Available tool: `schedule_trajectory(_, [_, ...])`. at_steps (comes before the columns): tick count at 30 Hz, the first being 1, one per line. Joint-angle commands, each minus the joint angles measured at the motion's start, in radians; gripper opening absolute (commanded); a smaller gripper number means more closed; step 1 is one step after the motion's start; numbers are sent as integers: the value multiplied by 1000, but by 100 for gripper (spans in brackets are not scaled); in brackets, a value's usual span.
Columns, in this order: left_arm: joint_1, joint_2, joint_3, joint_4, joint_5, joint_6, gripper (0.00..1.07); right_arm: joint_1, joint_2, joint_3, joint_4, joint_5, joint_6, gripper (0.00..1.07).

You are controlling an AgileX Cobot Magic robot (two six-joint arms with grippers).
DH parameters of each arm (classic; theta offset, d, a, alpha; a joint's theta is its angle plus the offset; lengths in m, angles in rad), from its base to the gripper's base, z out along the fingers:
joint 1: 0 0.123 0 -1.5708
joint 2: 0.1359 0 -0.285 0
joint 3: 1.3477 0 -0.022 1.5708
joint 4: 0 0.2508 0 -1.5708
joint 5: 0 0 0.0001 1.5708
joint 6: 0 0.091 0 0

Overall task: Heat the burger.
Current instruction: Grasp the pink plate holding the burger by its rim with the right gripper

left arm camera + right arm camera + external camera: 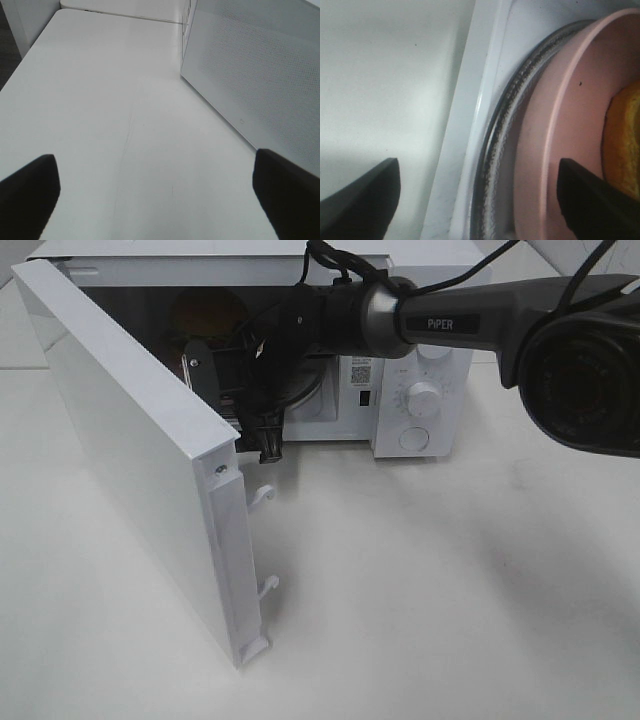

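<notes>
The microwave (415, 390) is stood on the table (450, 600) with its door (140, 455) swung open. Inside, a pink plate (555, 150) is seated on the glass turntable (492, 150), and the burger (622, 145) is carried on it. The right gripper (477, 192) is positioned spread at the plate rim, grasping nothing; the left gripper (157, 187) is spread over bare table.

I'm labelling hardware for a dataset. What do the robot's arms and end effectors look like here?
The right arm is dark grey with a silver joint ring, white "PIPER" lettering and black cables along it. Its end effector is black. In the wrist views, both end effectors show plain black fingers.
</notes>
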Motion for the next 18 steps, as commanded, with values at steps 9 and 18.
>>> schedule_trajectory(9, [6, -19, 3, -11, -8, -4, 100, -44, -10, -12, 125, 19, -82, 77])
schedule_trajectory(18, [6, -19, 3, -11, -8, -4, 100, -56, -2, -12, 200, 18, -129, 76])
